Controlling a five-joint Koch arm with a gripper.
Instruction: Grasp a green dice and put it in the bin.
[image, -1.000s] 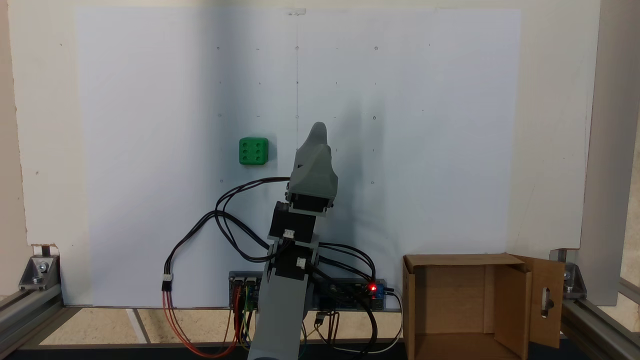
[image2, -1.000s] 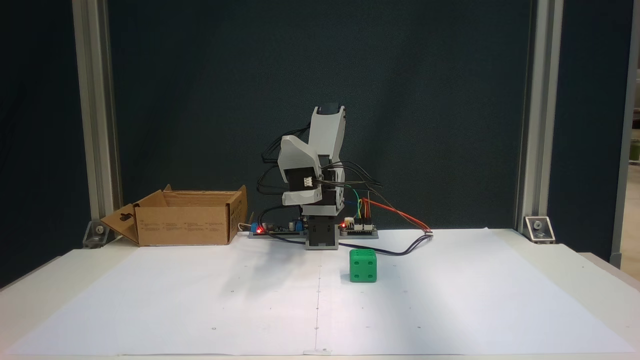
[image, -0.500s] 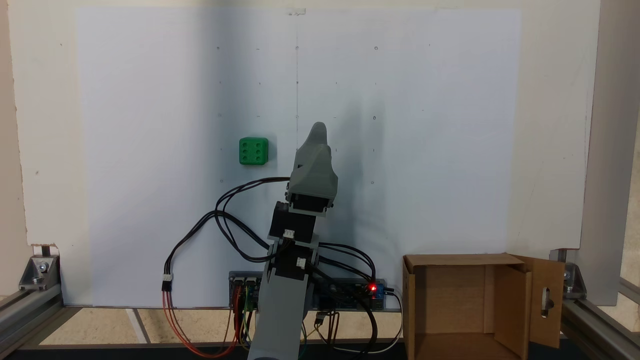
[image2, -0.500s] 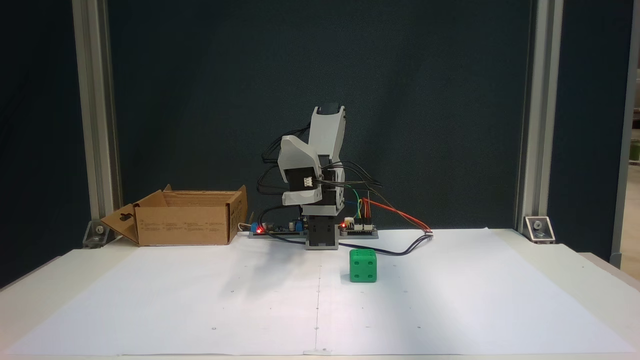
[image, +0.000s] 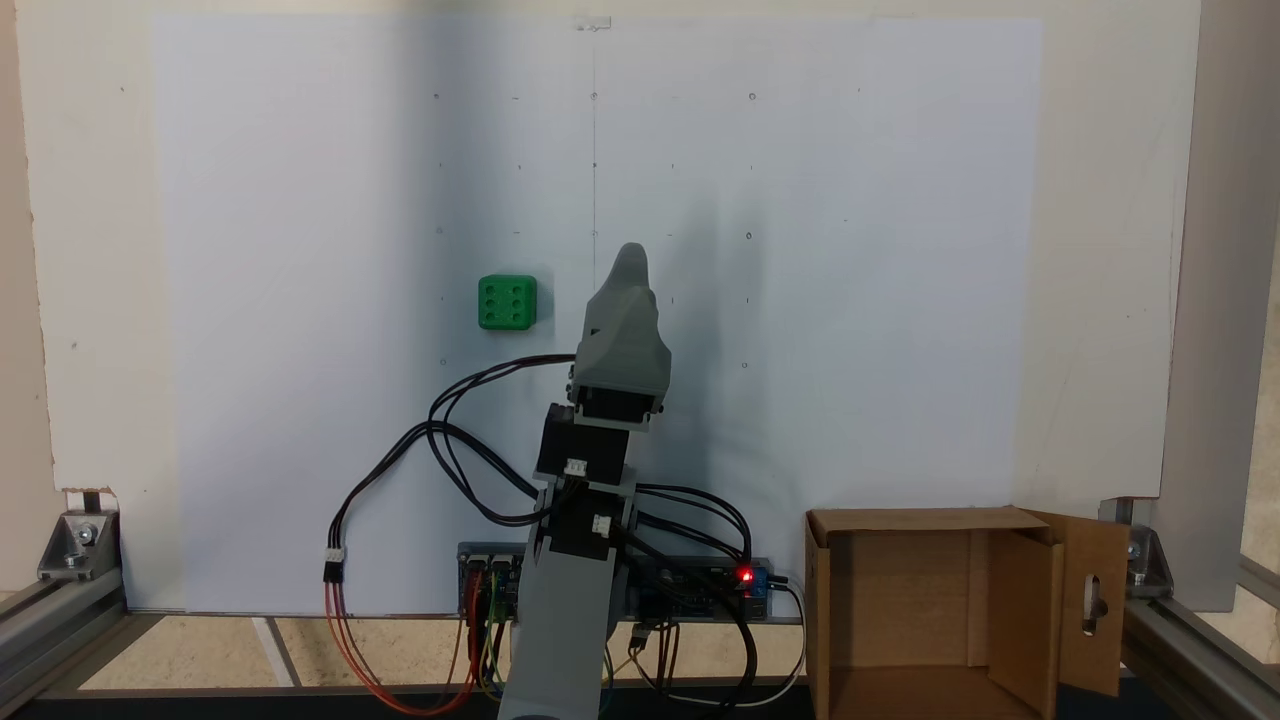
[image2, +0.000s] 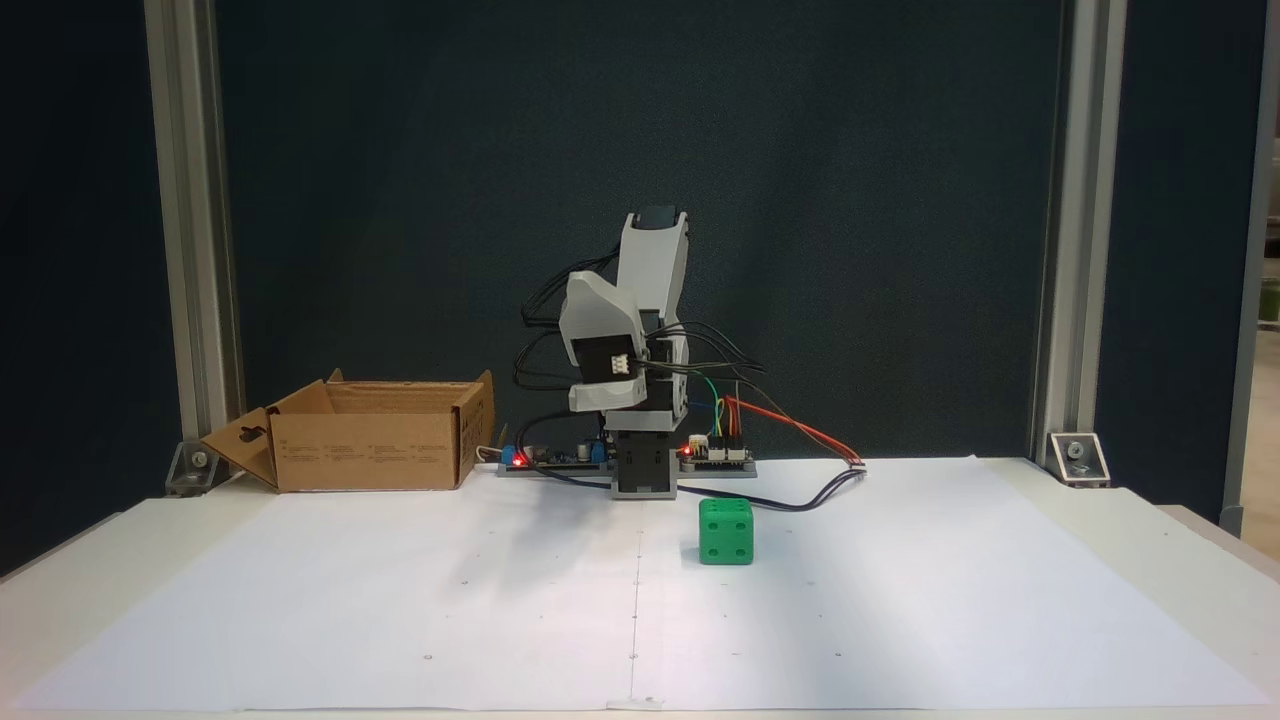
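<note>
The green dice (image: 507, 302) rests near the counter's middle, the bin (image: 935, 610) at a corner by my base, and my hand (image: 630, 262), its state unclear, could knock the dice aside if lowered off-centre.

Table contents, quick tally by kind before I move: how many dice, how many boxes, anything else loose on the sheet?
Green dice: 1, lying on the white paper sheet
Cardboard bin: 1, open, beside the arm's base
Other loose items on the sheet: 0
Total: 2
</note>
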